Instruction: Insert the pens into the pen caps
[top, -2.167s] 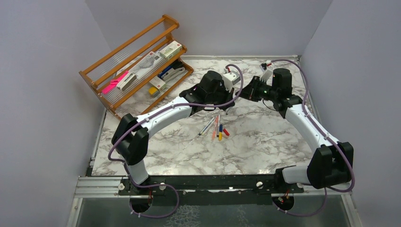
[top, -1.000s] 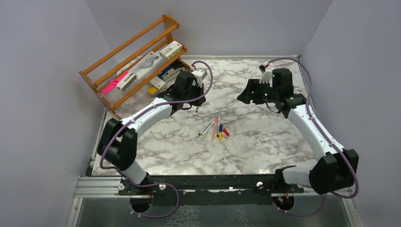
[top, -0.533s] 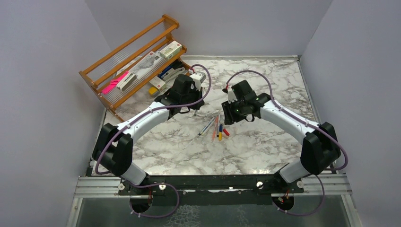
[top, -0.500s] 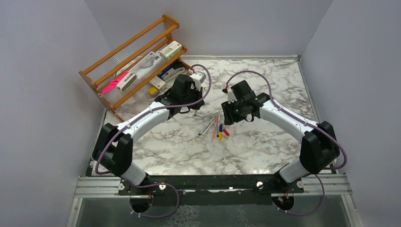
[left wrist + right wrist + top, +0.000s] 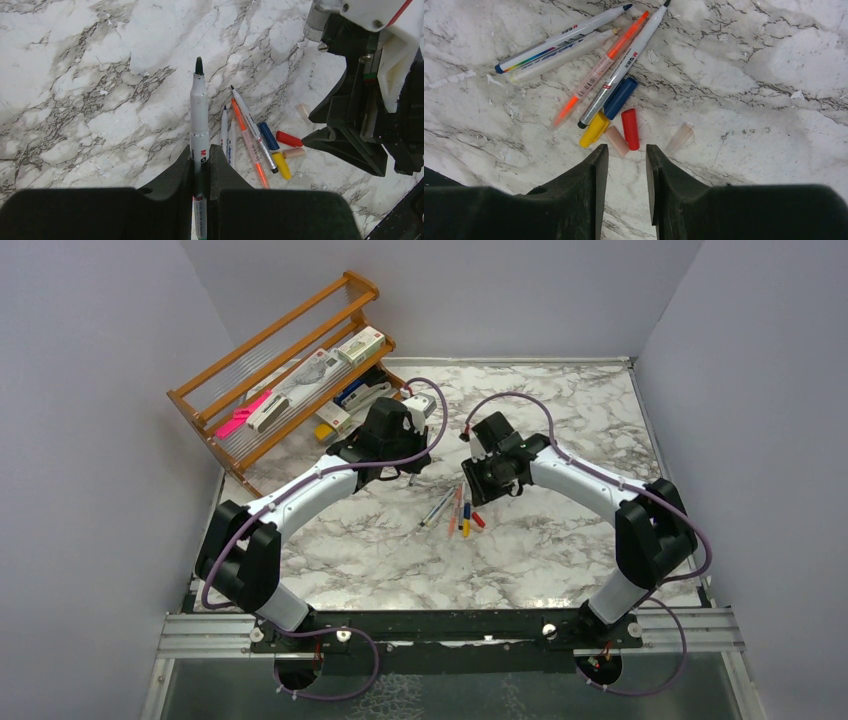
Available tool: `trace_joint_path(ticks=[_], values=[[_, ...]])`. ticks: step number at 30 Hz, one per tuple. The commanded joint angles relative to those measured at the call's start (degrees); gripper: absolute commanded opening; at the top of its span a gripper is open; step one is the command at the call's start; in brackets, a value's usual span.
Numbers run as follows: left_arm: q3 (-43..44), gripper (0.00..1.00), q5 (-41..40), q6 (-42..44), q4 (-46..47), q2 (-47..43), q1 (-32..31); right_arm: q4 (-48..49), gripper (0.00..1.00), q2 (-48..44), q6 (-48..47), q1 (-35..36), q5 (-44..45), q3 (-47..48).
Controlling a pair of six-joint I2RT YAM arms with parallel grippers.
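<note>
Right claw [image 5: 626,150], parted and empty, sat just short of red cap [image 5: 630,129], whose length ran along the gap. Left claw [image 5: 201,152], farther off, clamped a pen [image 5: 199,110].

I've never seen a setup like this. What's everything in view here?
pens on the table: four, three grey-white and one orange, fanned mid-table
held pen: one, white, dark tip, in the left gripper
pen caps: five, dark blue, yellow, red, two pale pink, by the pens
wooden rack: one, orange-brown, far left, holding boxes and a pink bar
table: one, grey-veined marble
left gripper: one, black, shut on the held pen
right gripper: one, black, open by the pen caps
</note>
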Motion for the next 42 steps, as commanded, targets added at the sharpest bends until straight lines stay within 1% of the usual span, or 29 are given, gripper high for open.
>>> trace_joint_path(ticks=[1, 3, 5, 8, 10, 23, 31, 42], values=[[1.3, 0.0, 1.8, 1.0, 0.3, -0.7, 0.4, -0.6, 0.33, 1.0, 0.0, 0.9, 1.9, 0.0], [1.3, 0.0, 2.2, 1.0, 0.3, -0.6, 0.4, -0.6, 0.33, 1.4, 0.2, 1.3, 2.0, -0.7], [1.2, 0.0, 2.4, 0.9, 0.3, -0.5, 0.4, -0.4, 0.36, 1.7, 0.4, 1.6, 2.1, -1.3], [1.2, 0.0, 2.5, 0.9, 0.4, -0.6, 0.4, -0.1, 0.43, 2.2, 0.5, 2.0, 2.3, -1.9], [1.4, 0.0, 2.5, 0.9, 0.4, -0.5, 0.5, 0.2, 0.44, 2.5, 0.6, 2.0, 2.4, -2.2], [1.6, 0.0, 2.1, 1.0, -0.7, -1.5, 0.6, 2.7, 0.43, 6.1, 0.6, 2.3, 3.6, -2.7], [2.0, 0.0, 1.4, 1.5, -1.7, -1.9, 0.7, 4.2, 0.36, 7.8, 1.5, 2.3, 4.3, -2.9], [2.4, 0.0, 1.2, 1.7, -2.3, -1.8, 0.8, 6.2, 0.35, 8.6, 1.9, 2.3, 5.0, -4.3]])
